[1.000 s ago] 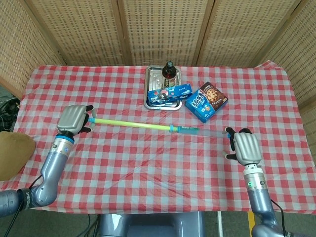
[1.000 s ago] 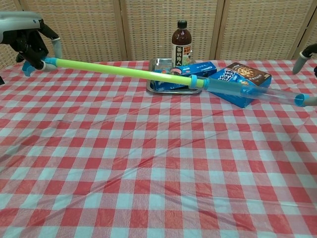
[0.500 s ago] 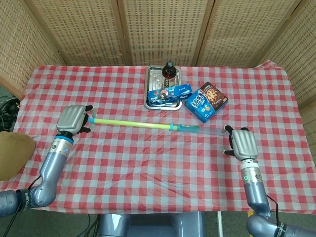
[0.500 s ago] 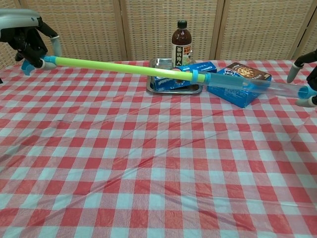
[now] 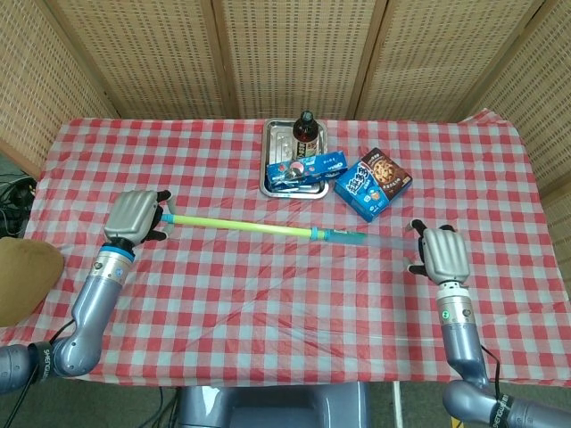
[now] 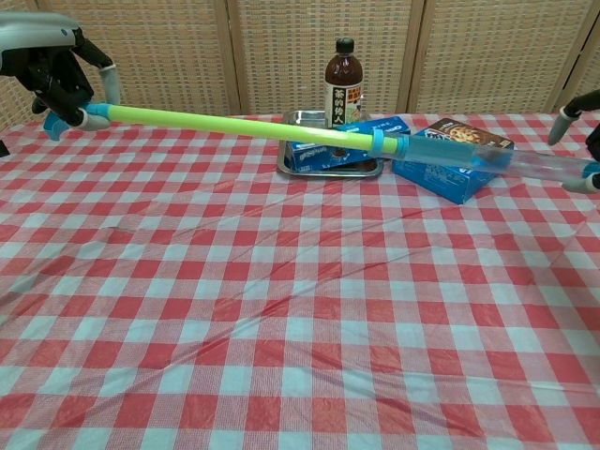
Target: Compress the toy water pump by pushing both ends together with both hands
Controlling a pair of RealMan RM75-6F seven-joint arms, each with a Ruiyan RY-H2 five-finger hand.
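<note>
The toy water pump [image 5: 268,228] is a long yellow-green rod that runs into a clear blue barrel [image 6: 450,155] at a blue collar. It hangs just above the checked tablecloth, nearly level. My left hand [image 5: 132,216] grips the blue handle end at the left; the chest view shows its fingers [image 6: 94,84] curled around that end. My right hand [image 5: 443,253] holds the barrel's far tip at the right. In the chest view only its fingertips [image 6: 565,114] show at the frame's edge, above and below the tip.
Behind the pump a metal tray [image 5: 272,143] carries a dark bottle [image 5: 306,132] and a blue biscuit packet [image 5: 308,168]. A blue cookie box [image 5: 373,183] lies to the tray's right, close behind the barrel. A brown object [image 5: 22,276] sits off the table's left edge.
My right hand has moved slightly away from me. The collar has shifted a little to the right. My left hand has barely moved.
</note>
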